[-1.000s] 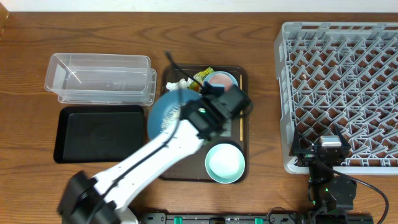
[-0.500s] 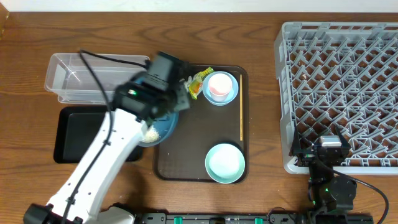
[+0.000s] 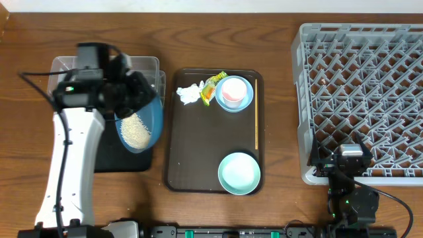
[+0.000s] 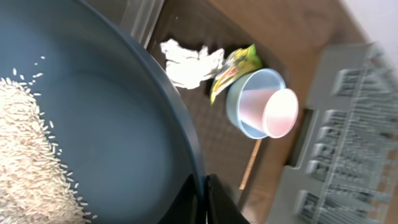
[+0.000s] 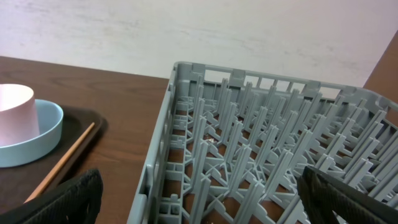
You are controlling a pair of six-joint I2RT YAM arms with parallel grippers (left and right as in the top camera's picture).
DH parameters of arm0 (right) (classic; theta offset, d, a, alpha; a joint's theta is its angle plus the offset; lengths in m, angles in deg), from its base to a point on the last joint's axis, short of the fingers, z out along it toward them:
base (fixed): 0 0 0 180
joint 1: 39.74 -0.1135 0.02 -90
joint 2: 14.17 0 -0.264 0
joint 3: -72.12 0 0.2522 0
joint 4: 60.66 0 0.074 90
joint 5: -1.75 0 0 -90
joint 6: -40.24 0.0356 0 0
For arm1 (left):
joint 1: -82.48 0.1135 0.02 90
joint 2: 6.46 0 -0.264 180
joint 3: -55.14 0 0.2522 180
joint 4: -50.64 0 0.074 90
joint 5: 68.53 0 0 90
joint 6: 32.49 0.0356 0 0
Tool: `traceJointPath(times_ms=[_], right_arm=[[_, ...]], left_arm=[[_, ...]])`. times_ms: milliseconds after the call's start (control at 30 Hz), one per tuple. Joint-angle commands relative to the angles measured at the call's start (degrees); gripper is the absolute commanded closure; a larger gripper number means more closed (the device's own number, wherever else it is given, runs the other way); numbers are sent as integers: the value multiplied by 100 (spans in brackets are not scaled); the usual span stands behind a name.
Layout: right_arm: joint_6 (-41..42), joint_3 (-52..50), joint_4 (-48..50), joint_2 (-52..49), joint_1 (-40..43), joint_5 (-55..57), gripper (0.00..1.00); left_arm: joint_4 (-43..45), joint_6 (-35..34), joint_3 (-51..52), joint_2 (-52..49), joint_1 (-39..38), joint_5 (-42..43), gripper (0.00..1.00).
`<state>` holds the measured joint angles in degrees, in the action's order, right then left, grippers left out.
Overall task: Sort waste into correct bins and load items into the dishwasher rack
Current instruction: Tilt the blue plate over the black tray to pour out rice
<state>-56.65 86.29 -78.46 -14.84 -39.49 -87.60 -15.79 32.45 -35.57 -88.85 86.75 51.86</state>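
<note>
My left gripper (image 3: 137,94) is shut on the rim of the dark-blue dish (image 3: 149,109), holding it tilted above the black tray (image 3: 125,160) and the near edge of the clear tub (image 3: 66,66). Rice (image 3: 137,131) lies heaped in the dish's lower part. In the left wrist view the jaws (image 4: 205,199) pinch the dish rim (image 4: 180,130), with rice (image 4: 31,162) at left. The tissue (image 3: 188,94), wrapper (image 3: 213,84), pink cup (image 3: 231,89) inside the light-blue bowl (image 3: 246,100), and mint-green bowl (image 3: 239,173) sit on the brown serving tray. My right gripper (image 5: 205,199) is open and empty beside the rack (image 3: 363,92).
The brown serving tray (image 3: 198,152) lies mid-table with a wooden chopstick (image 3: 256,125) along its right side. The left arm spans the table's left side. The right gripper sits at the rack's near left corner.
My left gripper has carried the dark-blue dish off the serving tray and leftward, over the black tray and tub edge. The dish now tilts. The right arm has not moved.
</note>
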Motion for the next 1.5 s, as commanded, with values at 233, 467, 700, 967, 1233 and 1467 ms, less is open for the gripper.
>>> traceJointPath(times_ms=[233, 467, 700, 967, 1233, 1467], right_arm=[[63, -9, -26, 35, 7, -20, 1], [63, -9, -26, 35, 7, -20, 1], [63, -9, -26, 35, 7, -20, 1], [63, -9, -24, 35, 7, -20, 1], [63, -9, -26, 35, 7, -20, 1], [63, -9, -26, 35, 7, -20, 1]], left_arm=[[-66, 844, 264, 94, 1690, 2986, 94], [-66, 1128, 758, 81, 2671, 3860, 94], [-68, 1346, 1054, 81, 3392, 4621, 94], [0, 1344, 1117, 76, 3829, 5657, 94], [-153, 1139, 1161, 72, 4170, 5744, 94], [-258, 1126, 1412, 44, 4516, 5974, 94]])
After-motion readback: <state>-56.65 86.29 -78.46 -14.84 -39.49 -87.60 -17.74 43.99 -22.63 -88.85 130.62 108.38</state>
